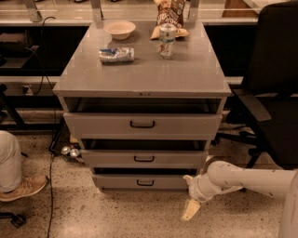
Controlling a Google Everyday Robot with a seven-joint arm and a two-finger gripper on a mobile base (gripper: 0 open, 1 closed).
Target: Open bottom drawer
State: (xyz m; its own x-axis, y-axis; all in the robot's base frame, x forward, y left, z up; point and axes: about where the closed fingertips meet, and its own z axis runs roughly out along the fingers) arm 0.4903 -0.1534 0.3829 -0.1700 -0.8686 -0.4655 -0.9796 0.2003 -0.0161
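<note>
Camera view: looking down at the front of a grey table (139, 74) with three drawers stacked under its top, on a speckled floor.
Bottom drawer (116, 182): lowest of the three, right down by the floor, shallow grey front with a small black loop handle in the middle. There's a dark gap above the front, so it looks cracked open a bit.
Middle drawer (111, 158): just above it, same kind of small handle, also with a dark gap along its top edge.
Top drawer (102, 124): taller front, wider handle, sticking out a little from under the tabletop.
Gripper (190, 208): low near the floor, just off the right end of the bottom drawer's front, pointing down and left. It's well apart from the handle and has nothing in it. It's fully open.
Arm (247, 179): white, comes in from the right edge and runs left toward the drawer's right corner.
On the table: a pale bowl (120, 29) at the back, a can lying on its side (116, 54) in front of it, an upright plastic bottle (167, 41) to the right, and a snack bag (171, 11) behind that.
Right side: black office chair (274, 93) beside the table.
Left side: someone's leg (9, 158) and shoe (25, 187) at the edge.
</note>
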